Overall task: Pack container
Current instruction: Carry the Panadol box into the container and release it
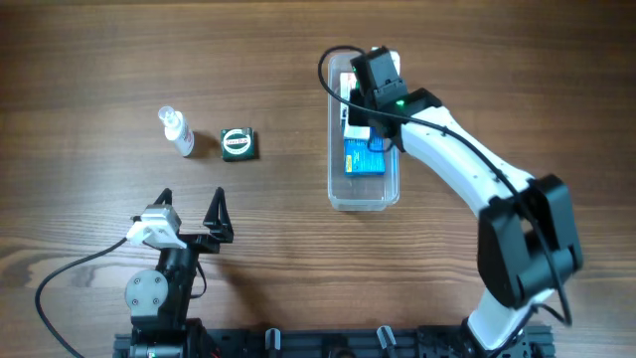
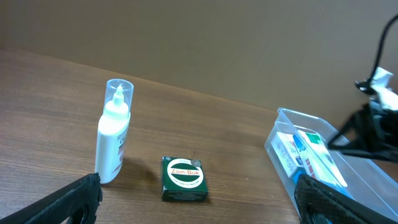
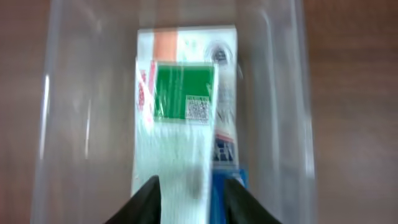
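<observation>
**Settling a box into the container (image 1: 364, 196)**

Overhead, the right gripper (image 1: 363, 119) is hanging over the far half of the long clear tub, which is lying right of centre with a blue box (image 1: 365, 161) inside. The spray bottle (image 1: 177, 131) and green carton (image 1: 238, 143) are waiting close together on the left, outside it. The left gripper (image 1: 191, 211) is idling near the near edge, fingers spread wide.

The left wrist view is showing the bottle standing upright and the carton just beside it, both untouched.

The right wrist view is showing dark fingers (image 3: 148, 200) over a white-and-green box (image 3: 180, 106) inside the tub; blur is hiding whether they are pinching it.

Placing this box seems to be the step in hand. Next comes closing the fingers, still over the tub.
</observation>
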`<state>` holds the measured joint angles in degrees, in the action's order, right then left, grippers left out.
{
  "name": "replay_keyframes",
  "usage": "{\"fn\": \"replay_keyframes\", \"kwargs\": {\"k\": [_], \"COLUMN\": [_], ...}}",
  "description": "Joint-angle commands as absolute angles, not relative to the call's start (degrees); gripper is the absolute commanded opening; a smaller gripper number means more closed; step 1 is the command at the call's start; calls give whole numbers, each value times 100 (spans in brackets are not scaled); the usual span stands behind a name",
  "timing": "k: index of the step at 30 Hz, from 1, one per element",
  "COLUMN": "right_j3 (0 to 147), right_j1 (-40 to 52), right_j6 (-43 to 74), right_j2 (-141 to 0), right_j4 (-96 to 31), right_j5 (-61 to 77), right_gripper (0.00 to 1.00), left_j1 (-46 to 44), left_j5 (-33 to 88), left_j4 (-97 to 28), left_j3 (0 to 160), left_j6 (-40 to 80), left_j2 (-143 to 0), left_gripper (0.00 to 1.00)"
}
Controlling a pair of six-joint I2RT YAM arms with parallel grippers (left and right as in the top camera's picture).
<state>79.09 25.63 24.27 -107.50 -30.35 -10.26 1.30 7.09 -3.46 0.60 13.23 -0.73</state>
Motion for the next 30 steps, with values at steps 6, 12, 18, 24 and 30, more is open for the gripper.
{"fn": "replay_keyframes", "kwargs": {"k": [6, 12, 18, 24, 30], "right_j3": [7964, 7942, 7942, 7942, 7942], "right_j1": [2565, 2630, 2635, 2639, 2639], "right_j6": [2163, 2720, 2919, 3028, 3059], "right_j2": [-10294, -10451, -10945, -11157, -11365], "right_j4": [-3955, -4058, -4077, -4117, -3986], "right_j5": [1155, 419, 268, -128, -172], "right_gripper": [13, 4, 4, 4, 4], "left_j1": [178, 178, 178, 178, 178], "left_j5": [655, 655, 655, 655, 655], "left_j4": [-384, -384, -384, -384, -384], "left_j3": [32, 32, 32, 32, 32], "left_j6": [1378, 1378, 1378, 1378, 1378], "left_j2": [-16, -16, -16, -16, -16], "left_gripper": [100, 100, 100, 100, 100]}}
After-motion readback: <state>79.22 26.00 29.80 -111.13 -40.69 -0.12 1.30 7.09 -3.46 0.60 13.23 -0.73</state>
